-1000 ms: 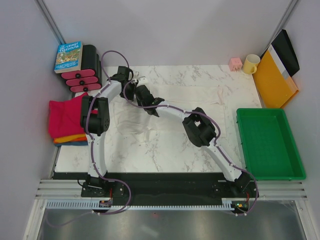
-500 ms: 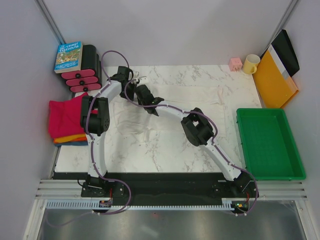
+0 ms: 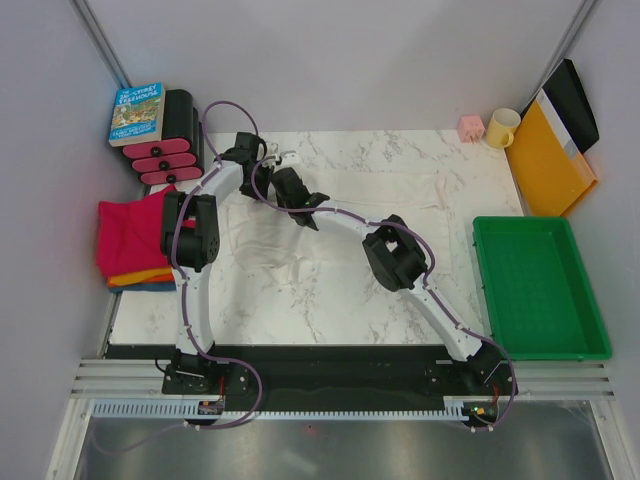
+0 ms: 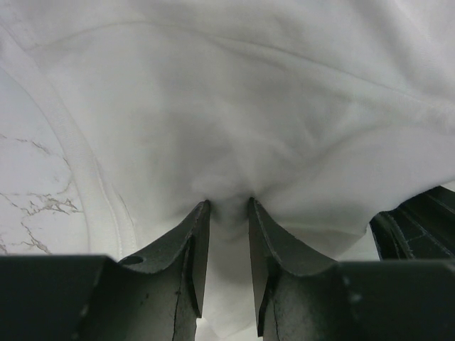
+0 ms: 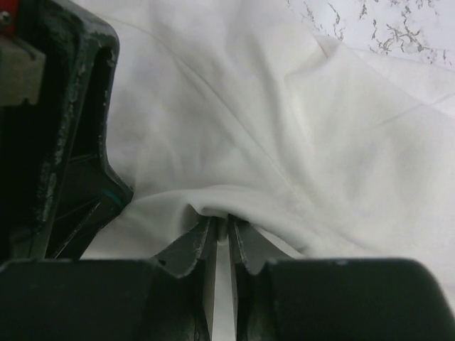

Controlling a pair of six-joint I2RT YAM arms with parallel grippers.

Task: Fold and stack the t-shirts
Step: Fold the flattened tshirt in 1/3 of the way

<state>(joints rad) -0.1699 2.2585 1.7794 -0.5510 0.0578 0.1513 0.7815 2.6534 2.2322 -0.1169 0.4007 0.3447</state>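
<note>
Pinching cream shirt (image 4: 284, 106), seemingly: both grippers (image 4: 227, 207) (image 5: 222, 226)

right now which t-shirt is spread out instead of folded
The cream-white shirt, lying open and wrinkled in the middle; the magenta-pink shirt, orange shirt and blue shirt sit folded in a stack at the left.

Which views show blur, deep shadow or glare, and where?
Top external: sharp, evenly lit, no glare; the white shirt barely stands out from the marble table. Left wrist: near fingers dark, slightly soft. Right wrist: shadow under the pinched fold, fingers nearly black.
</note>
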